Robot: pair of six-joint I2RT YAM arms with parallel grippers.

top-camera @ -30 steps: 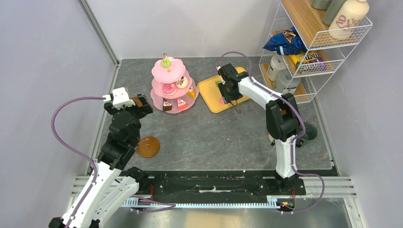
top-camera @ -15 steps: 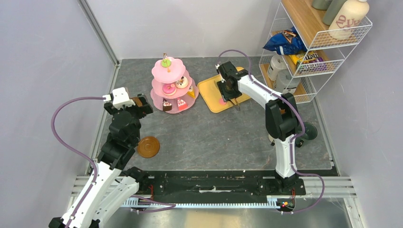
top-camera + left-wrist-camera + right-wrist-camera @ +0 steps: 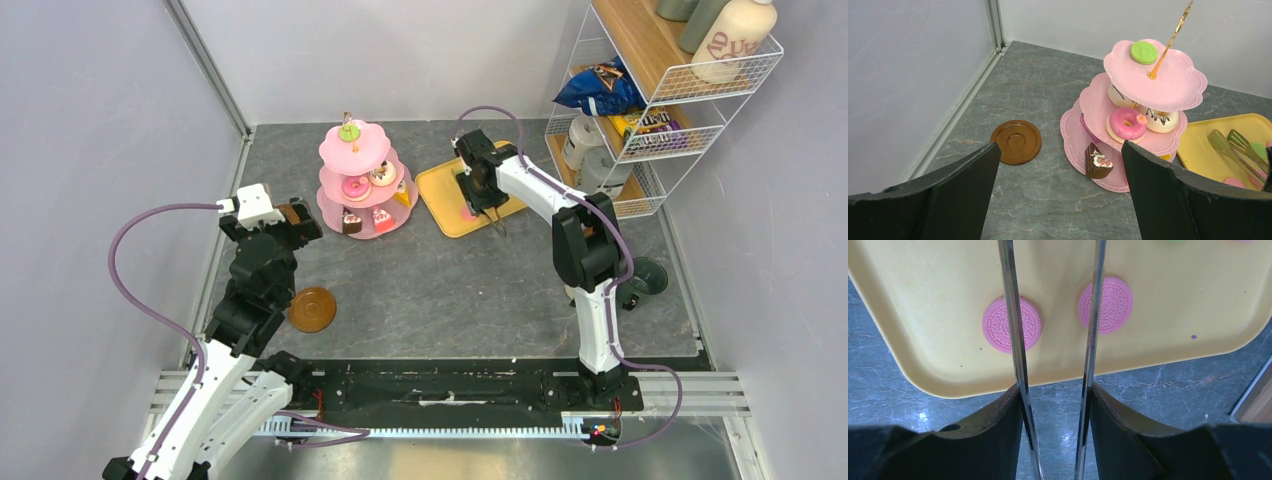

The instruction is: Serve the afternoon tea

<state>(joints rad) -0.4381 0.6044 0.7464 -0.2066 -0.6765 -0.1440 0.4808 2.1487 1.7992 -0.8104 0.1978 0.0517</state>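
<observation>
While the right hand [image 3: 1054,400] grips metal tongs [image 3: 1015,347] over two pink macarons [image 3: 1115,305] on the yellow tray [image 3: 938,300] near the worktop's far edge, the left hand [image 3: 1059,155] hangs wide and empty. Stocking the pink three-tier stand [image 3: 372,148] seems to be the step; next, the blades must drop astride one macaron and pinch it gently.

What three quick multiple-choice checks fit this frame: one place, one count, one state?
1. The pink donut sits on which tier of the pink stand? A top; B middle; C bottom.
2. How many tiers has the stand? A one; B two; C three.
3. The right fingers are: A shut on the tongs; B open and empty; C shut on a cake wedge.

Answers:
1 B: it lies below the top plate and above the bottom one.
2 C: three scalloped plates stack on the pole.
3 A: both metal blades run between the fingers.
</observation>
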